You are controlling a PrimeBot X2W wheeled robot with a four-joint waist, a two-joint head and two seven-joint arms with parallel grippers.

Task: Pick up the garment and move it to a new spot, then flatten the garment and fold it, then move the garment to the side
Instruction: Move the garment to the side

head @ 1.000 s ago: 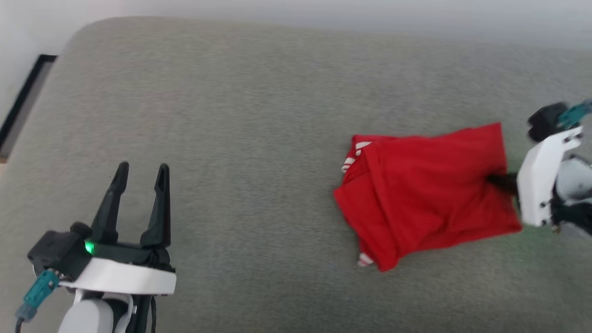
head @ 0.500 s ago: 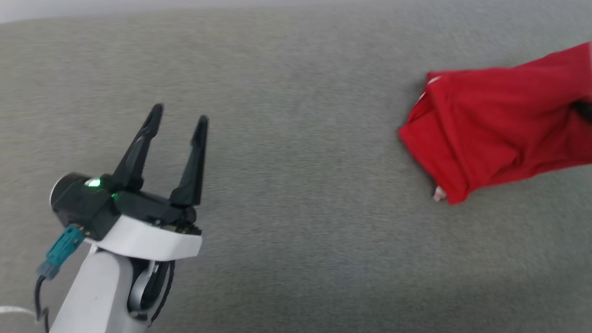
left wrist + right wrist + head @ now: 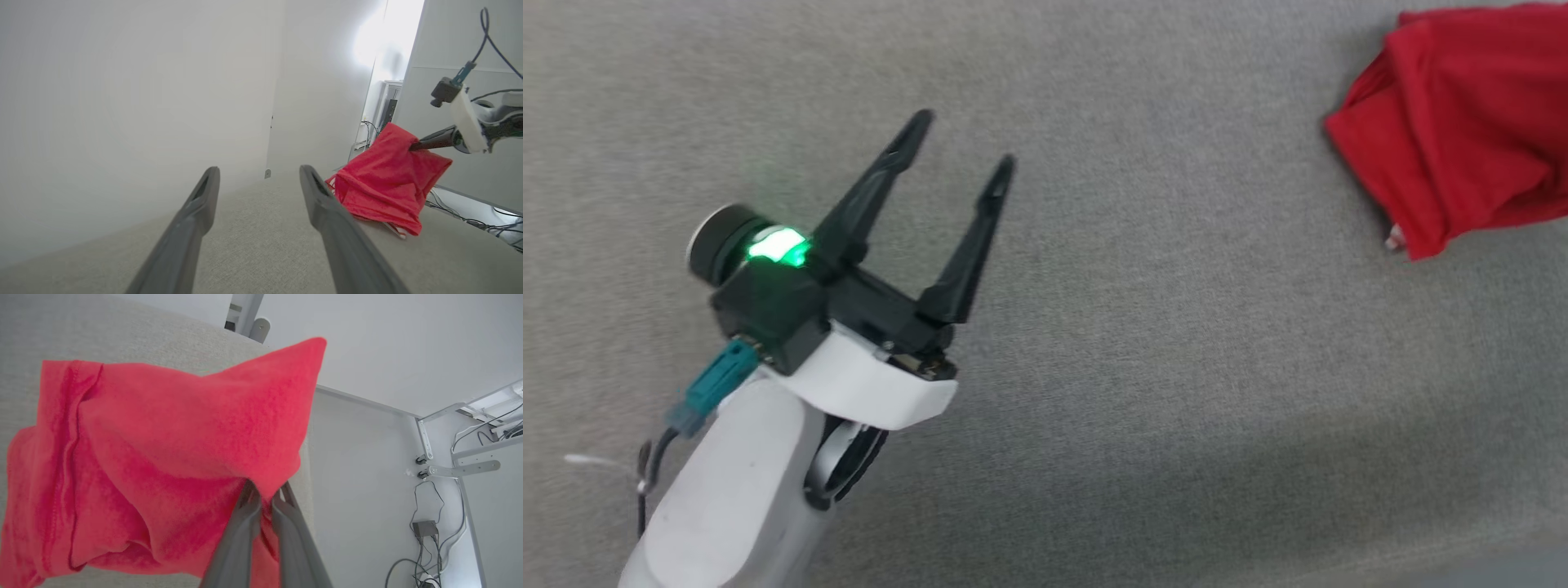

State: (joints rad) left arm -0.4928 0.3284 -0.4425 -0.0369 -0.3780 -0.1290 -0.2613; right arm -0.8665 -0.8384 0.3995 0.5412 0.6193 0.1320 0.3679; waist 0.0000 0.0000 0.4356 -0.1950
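The right gripper (image 3: 263,490) was clamped tight on a bunched part of the garment (image 3: 163,437). Its two dark fingers were pinched together, with red cloth draped over their tips. From that pinch the garment spread away ahead of the fingers, folded over on itself, with a seam running down the side farthest from the grip. Seen from the left wrist, the pinched part of the garment (image 3: 384,179) was raised at the right gripper (image 3: 412,146). Its lower edge rested on the grey fabric surface (image 3: 265,245), and a bit of pale trim showed beneath it.

The left gripper (image 3: 964,143) stood with its jaws spread wide and nothing between them, a green light (image 3: 778,245) glowing on its body. It was over the grey fabric surface (image 3: 1176,367). The garment (image 3: 1462,122) lay well apart from it, ahead and off to the side of its right-hand finger. Past the right gripper, beyond the surface's edge, were a white wall and some cables (image 3: 425,531).
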